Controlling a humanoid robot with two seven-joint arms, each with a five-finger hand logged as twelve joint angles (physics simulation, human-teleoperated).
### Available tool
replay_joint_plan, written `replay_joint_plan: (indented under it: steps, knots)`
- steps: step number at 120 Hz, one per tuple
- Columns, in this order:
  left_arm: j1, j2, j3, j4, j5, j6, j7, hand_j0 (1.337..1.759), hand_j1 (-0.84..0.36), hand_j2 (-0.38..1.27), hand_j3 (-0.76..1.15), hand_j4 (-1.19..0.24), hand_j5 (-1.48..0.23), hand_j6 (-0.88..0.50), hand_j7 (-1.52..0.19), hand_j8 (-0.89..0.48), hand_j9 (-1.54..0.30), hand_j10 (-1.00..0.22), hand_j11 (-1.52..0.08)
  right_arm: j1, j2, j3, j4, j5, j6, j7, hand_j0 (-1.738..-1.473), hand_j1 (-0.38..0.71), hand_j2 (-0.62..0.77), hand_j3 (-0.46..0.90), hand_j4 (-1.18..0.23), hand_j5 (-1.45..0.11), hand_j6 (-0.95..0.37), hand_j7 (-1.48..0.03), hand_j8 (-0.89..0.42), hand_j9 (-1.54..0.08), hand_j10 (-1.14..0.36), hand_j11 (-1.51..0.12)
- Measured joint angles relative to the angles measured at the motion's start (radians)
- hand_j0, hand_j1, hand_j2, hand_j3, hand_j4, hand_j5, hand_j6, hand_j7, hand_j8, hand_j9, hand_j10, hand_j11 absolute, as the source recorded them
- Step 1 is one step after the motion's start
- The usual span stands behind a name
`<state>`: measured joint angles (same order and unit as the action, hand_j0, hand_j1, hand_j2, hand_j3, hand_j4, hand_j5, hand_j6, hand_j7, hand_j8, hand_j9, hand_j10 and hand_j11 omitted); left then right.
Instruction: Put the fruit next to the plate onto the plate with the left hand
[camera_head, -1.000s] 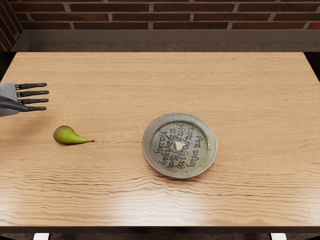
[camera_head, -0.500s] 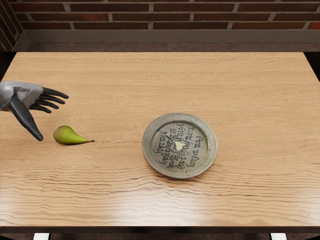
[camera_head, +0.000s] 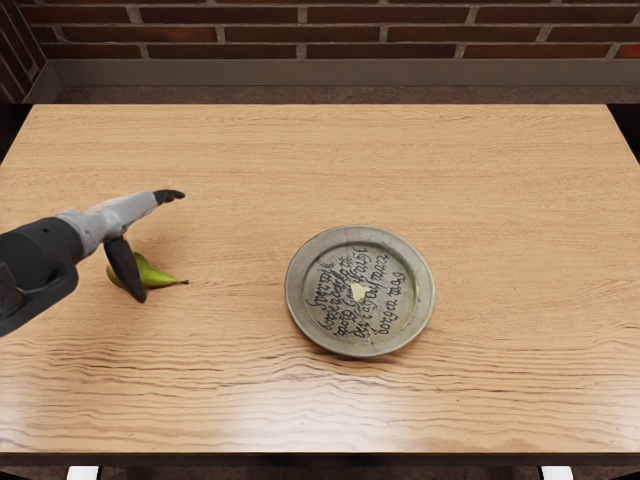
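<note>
A green pear (camera_head: 156, 274) lies on its side on the wooden table, left of the plate, its stem pointing right. The grey metal plate (camera_head: 360, 290) with dark script on it sits at the table's middle, with nothing on it. My left hand (camera_head: 140, 235) comes in from the left edge and hangs over the pear's fat end, hiding part of it. Its fingers (camera_head: 160, 197) stretch out to the upper right and the thumb (camera_head: 126, 271) points down in front of the pear. The hand is open and holds nothing. The right arm is out of view.
The wooden table (camera_head: 320, 160) ends at a grey ledge and a brick wall at the back. Its front edge runs along the bottom of the picture.
My left arm has pushed further in from the left and down to the right. The hand went from beside the pear to directly over it. Pear and plate have not moved.
</note>
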<state>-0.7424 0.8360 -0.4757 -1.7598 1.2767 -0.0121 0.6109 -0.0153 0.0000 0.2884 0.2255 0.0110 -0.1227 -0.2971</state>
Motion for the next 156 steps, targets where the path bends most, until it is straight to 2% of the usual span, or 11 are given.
replay_joint_plan:
  steps: [30, 33, 40, 59, 100, 127, 144, 156]
  knots:
    - [0.006, 0.0, 0.03, 0.041, 0.014, 0.111, 0.0, 1.658, 0.28, 0.02, 0.0, -0.07, -0.08, -0.07, -0.08, -0.07, -0.08, -0.07, -0.08, 0.0, 0.0, -0.001, 0.0, 0.0, 0.0, 0.0, -1.658, -0.35, 0.0, 0.0, 0.0, 0.0, 0.0, 0.0, 0.0, 0.0, 0.0, 0.0]
    - [0.008, -0.004, 0.035, 0.053, 0.014, 0.117, 0.0, 1.658, 0.28, 0.02, 0.0, -0.07, -0.08, -0.07, -0.08, -0.07, -0.08, -0.07, -0.08, 0.0, 0.0, -0.001, 0.0, 0.0, 0.0, 0.0, -1.658, -0.35, 0.0, 0.0, 0.0, 0.0, 0.0, 0.0, 0.0, 0.0, 0.0, 0.0]
    - [0.011, -0.086, 0.049, 0.11, 0.015, 0.126, 0.0, 1.658, 0.28, 0.02, 0.0, -0.07, -0.08, -0.07, -0.08, -0.07, -0.08, -0.06, -0.08, 0.0, 0.0, -0.001, 0.0, 0.0, 0.0, 0.0, -1.658, -0.35, 0.0, 0.0, 0.0, 0.0, 0.0, 0.0, 0.0, 0.0, 0.0, 0.0]
    - [0.013, -0.092, 0.065, 0.186, 0.016, 0.135, 0.0, 1.658, 0.26, 0.02, 0.0, -0.08, -0.1, -0.08, -0.1, -0.08, -0.1, -0.08, -0.1, 0.0, 0.0, -0.001, 0.0, 0.0, 0.0, 0.0, -1.658, -0.35, 0.0, 0.0, 0.0, 0.0, 0.0, 0.0, 0.0, 0.0, 0.0, 0.0]
    - [0.016, -0.093, 0.082, 0.205, 0.015, 0.138, 0.0, 1.658, -0.02, 0.05, 0.0, -0.32, -0.42, -0.32, -0.42, -0.32, -0.42, -0.32, -0.42, 0.0, 0.0, -0.001, 0.0, 0.0, 0.0, 0.0, -1.658, -0.35, 0.0, 0.0, 0.0, 0.0, 0.0, 0.0, 0.0, 0.0, 0.0, 0.0]
    - [0.015, -0.091, 0.082, 0.206, 0.013, 0.137, 0.0, 1.658, -0.22, 0.13, 0.0, -0.5, -0.65, -0.49, -0.65, -0.5, -0.65, -0.5, -0.65, 0.0, 0.0, -0.001, 0.0, 0.0, 0.0, 0.0, -1.658, -0.35, 0.0, 0.0, 0.0, 0.0, 0.0, 0.0, 0.0, 0.0, 0.0, 0.0]
    - [0.011, -0.089, 0.083, 0.204, -0.018, 0.136, 0.0, 1.656, -0.24, 0.24, 0.0, -0.58, -0.76, -0.47, -0.76, -0.5, -0.77, -0.58, -0.77, 0.0, 0.0, 0.0, 0.0, 0.0, 0.0, 0.0, -1.658, -0.35, 0.0, 0.0, 0.0, 0.0, 0.0, 0.0, 0.0, 0.0, 0.0, 0.0]
    - [0.012, -0.09, 0.083, 0.203, -0.023, 0.136, 0.0, 1.654, -0.22, 0.18, 0.0, -0.63, -0.79, -0.46, -0.81, -0.49, -0.82, -0.61, -0.82, 0.0, 0.0, -0.001, 0.0, 0.0, 0.0, 0.0, -1.658, -0.35, 0.0, 0.0, 0.0, 0.0, 0.0, 0.0, 0.0, 0.0, 0.0, 0.0]
